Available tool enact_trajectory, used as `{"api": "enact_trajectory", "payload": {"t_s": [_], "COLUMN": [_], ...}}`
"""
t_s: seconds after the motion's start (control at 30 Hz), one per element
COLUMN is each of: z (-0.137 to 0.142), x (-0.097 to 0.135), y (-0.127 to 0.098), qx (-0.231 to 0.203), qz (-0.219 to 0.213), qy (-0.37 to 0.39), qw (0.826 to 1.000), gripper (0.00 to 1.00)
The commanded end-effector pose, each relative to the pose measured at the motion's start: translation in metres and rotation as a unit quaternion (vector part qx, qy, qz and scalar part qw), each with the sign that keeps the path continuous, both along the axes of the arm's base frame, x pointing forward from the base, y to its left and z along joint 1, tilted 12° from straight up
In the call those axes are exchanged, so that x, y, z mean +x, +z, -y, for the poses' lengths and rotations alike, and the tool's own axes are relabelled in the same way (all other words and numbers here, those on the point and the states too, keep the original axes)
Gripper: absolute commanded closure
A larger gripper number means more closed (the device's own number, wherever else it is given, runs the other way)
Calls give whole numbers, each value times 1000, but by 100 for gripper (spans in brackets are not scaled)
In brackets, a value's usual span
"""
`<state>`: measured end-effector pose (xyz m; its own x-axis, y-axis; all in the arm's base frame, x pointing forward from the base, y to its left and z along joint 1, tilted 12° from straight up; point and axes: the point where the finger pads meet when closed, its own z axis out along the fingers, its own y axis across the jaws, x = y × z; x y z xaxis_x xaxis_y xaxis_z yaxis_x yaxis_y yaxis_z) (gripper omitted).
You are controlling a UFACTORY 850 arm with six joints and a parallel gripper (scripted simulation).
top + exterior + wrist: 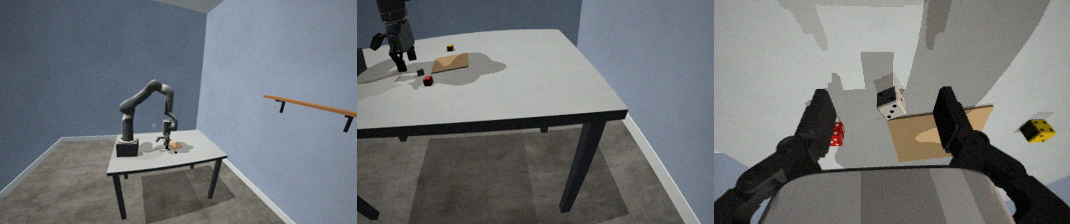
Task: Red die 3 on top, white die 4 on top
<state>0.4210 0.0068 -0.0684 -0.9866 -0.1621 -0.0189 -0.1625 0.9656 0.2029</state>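
The white die (pixel 890 103) lies on the table just beside the edge of the tan mat (pixel 936 131); it looks dark in the exterior view (pixel 420 72). The red die (pixel 837 134) lies on the table off the mat, partly hidden behind my left finger; the exterior view shows it too (pixel 428 80). The yellow die (pixel 1037 130) (pixel 450 47) lies on the table beyond the mat. My gripper (pixel 885 100) is open and empty, hovering above the table near the white die. In the exterior view it (pixel 404 60) stands left of the mat (pixel 451 62).
The arm's dark base block (pixel 127 147) stands at the table's left end. The table's front edge (pixel 485 124) is near. A wooden shelf (pixel 311 106) hangs on the right wall, far from the table.
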Motion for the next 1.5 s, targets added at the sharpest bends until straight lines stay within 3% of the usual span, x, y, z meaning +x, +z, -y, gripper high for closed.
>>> {"api": "enact_trajectory", "payload": {"t_s": [0.0,0.73,0.9,1.13,1.2,1.47], "z": [0,-7,-34,-92,-92,-157], "x": [1,2,6,14,14,23], "y": [0,2,7,19,19,33], "qx": [0,0,0,0,0,0], "qz": [1,1,1,1,1,1], "qy": [0,0,0,0,0,0], "qw": [1000,1000,1000,1000,1000,1000], "gripper": [0,0,0,0,0,0]}}
